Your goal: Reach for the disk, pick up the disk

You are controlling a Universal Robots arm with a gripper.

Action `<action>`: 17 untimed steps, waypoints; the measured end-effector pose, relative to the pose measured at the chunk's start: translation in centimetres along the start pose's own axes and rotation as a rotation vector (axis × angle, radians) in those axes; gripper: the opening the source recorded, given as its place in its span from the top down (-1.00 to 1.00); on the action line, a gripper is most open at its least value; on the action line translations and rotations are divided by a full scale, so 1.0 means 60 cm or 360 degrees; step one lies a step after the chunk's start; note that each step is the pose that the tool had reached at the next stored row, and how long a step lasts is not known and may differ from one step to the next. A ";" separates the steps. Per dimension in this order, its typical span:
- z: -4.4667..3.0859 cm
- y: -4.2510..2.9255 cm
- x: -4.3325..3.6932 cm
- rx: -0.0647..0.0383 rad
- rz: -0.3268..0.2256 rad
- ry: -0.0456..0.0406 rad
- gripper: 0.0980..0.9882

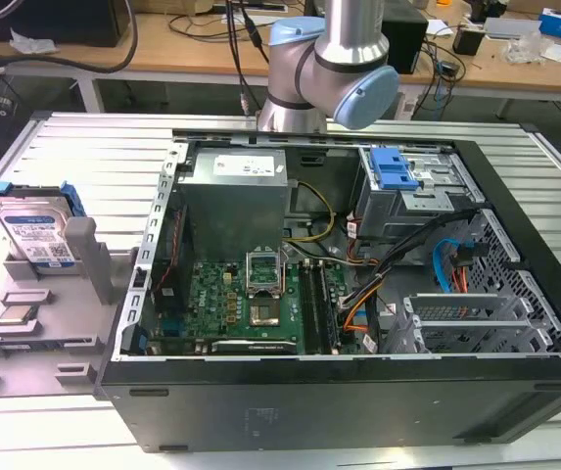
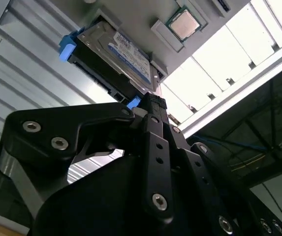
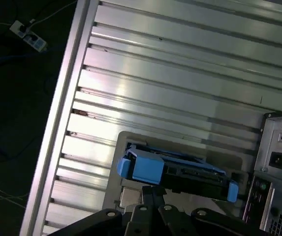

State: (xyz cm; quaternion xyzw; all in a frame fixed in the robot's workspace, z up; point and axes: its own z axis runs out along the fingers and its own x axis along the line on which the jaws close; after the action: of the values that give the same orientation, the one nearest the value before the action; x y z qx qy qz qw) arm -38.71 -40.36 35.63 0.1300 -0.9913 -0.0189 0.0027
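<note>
Arm: the Universal Robots arm (image 1: 331,61) stands behind the open computer case (image 1: 358,406) in the exterior view, and its grey and blue joints rise out of the top of the view.
End effector: the black end effector (image 2: 153,102) shows in both wrist views (image 3: 150,192). Its two tips sit close together with nothing between them. It holds nothing.
Disk: the disk (image 1: 33,230) is a silver hard drive with a white-and-blue label and a blue bracket round its edges. It stands tilted on edge in a grey fixture (image 1: 84,257), outside the case on the exterior view's left.
Disk, wrist views: the second wrist view shows its labelled face (image 2: 118,51). The first wrist view shows it nearly edge-on, with a dark connector edge (image 3: 190,173) and blue bracket corners.
End effector to disk: the tips point towards the disk and do not touch it. No other thing lies nearer to them.
Processor chip: a small square processor chip (image 1: 16,315) lies flat in a recess of the same fixture, near the disk (image 2: 185,23).
Worktop: the ribbed aluminium worktop (image 1: 84,157) carries the fixture and the case.
Case interior: the side panel is off. A green motherboard (image 1: 251,299), a grey power supply (image 1: 236,191) and a blue drive-bay latch (image 1: 393,168) are exposed.
</note>
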 end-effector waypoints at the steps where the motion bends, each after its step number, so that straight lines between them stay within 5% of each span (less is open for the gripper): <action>1: 0.000 0.000 0.000 0.0000 -0.0034 0.0001 0.98; 7: 0.000 0.000 0.000 0.0000 -0.0327 0.0013 0.98; 17: 0.000 0.000 0.000 0.0000 -0.0644 0.0025 0.98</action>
State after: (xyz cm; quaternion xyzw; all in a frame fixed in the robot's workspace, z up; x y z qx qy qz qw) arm -38.71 -40.37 35.64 0.3267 -0.9449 -0.0180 0.0065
